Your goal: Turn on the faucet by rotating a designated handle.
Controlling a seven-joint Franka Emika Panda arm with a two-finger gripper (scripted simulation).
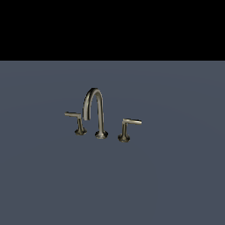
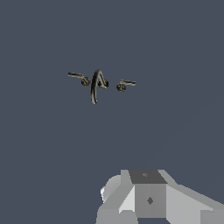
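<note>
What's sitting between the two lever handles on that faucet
The arched spout stands between the left-pointing handle and its twin. Both views show this.

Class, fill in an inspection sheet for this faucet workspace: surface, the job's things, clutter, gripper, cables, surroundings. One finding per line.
Surface: flat grey-blue floor, plain and unmarked.
Job's things: brass faucet, arched spout standing upright in the middle; the handle stands on the exterior view's left, bar pointing left; twin handle stands on the right, bar pointing right. All three stand apart on separate bases.
Clutter: nothing seen.
Gripper: absent from the exterior view; the wrist view shows only a grey part of the arm, well away from the faucet; fingers not visible.
Cables: nothing seen.
Surroundings: black band above the floor in the exterior view.
</note>
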